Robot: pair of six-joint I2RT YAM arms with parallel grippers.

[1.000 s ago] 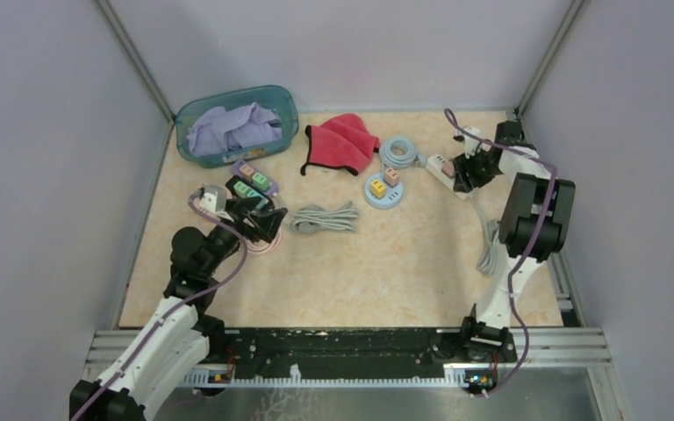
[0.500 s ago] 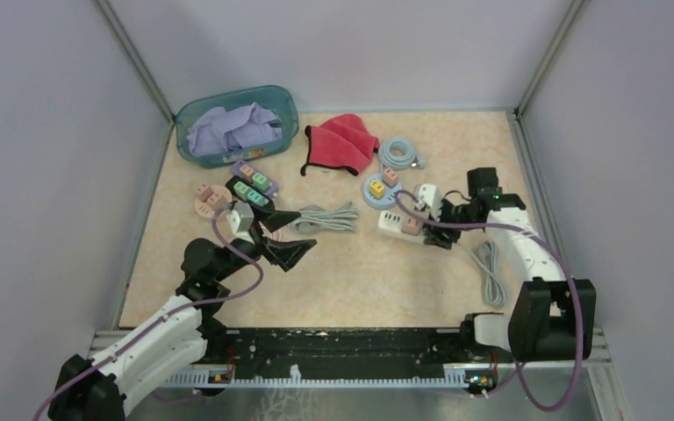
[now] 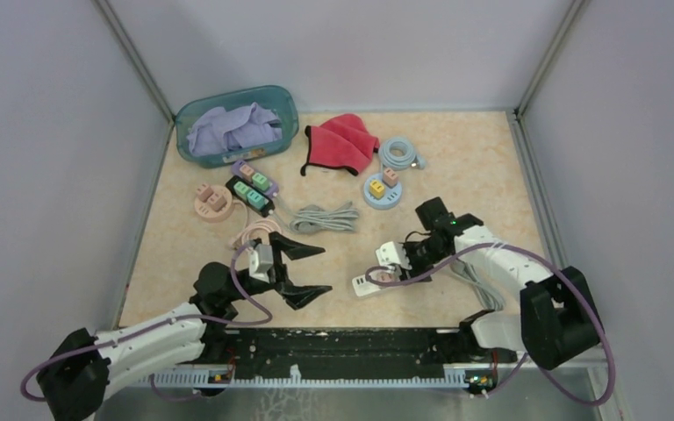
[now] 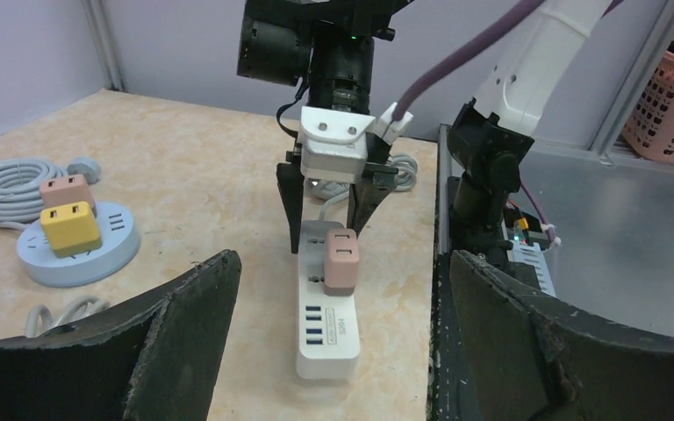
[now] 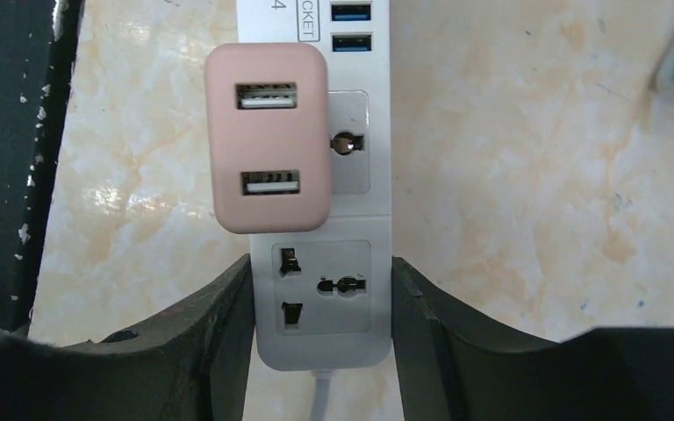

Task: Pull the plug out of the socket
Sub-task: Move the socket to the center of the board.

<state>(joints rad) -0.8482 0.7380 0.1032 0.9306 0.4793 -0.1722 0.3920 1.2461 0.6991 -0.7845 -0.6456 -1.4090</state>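
In right gripper (image 5: 316,303), one white socket strip (image 4: 326,338), bearing one pink plug (image 5: 268,136)

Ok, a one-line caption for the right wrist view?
Right gripper, jaws shut on the white power strip near its cable; pink USB plug plugged in just ahead.

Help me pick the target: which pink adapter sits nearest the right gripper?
The pink adapter on the white power strip that the right gripper clamps; a second adapter sits on the blue round socket.

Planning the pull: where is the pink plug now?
Right wrist view: the pink plug sits in the white power strip, just beyond the right pincer clamping the strip's cable end.
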